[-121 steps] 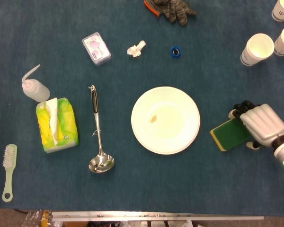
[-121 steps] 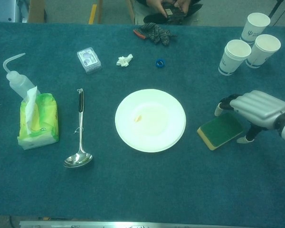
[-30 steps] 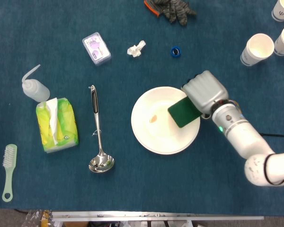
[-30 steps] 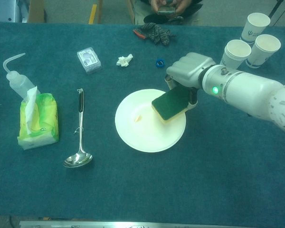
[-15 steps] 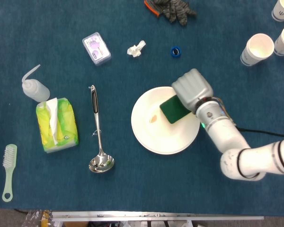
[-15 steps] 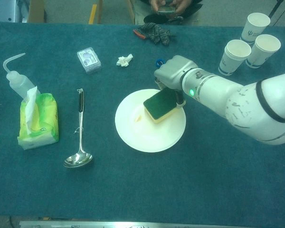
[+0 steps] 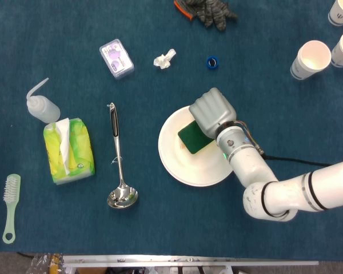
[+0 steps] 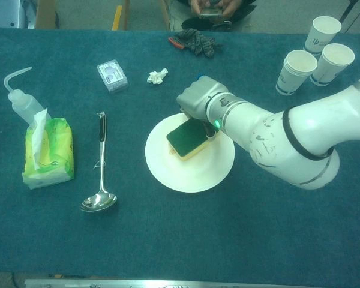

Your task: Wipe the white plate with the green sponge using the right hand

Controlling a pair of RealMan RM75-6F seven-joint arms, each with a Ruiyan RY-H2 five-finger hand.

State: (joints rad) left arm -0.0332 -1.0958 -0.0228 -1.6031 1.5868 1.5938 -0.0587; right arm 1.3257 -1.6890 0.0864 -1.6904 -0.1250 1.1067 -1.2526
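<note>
The white plate (image 7: 180, 168) (image 8: 192, 174) lies in the middle of the blue table. My right hand (image 7: 212, 112) (image 8: 198, 99) holds the green sponge (image 7: 192, 137) (image 8: 188, 138), which has a yellow underside, tilted over the middle of the plate. A small yellow crumb on the plate still shows at the sponge's left edge. I cannot tell whether the sponge touches the plate's surface. The right arm reaches in from the lower right. My left hand appears in neither view.
A metal ladle (image 7: 119, 165) lies left of the plate, with a tissue pack (image 7: 68, 150) and squeeze bottle (image 7: 43, 105) beyond. Behind the plate are a blue ring (image 7: 212, 62), crumpled paper (image 7: 164, 59), a small box (image 7: 116, 57) and gloves (image 7: 208, 11). Paper cups (image 7: 311, 58) stand back right.
Four seconds ago the hand gripped the sponge on the table right of the plate. It has lifted it over the plate and keeps moving it left across the middle.
</note>
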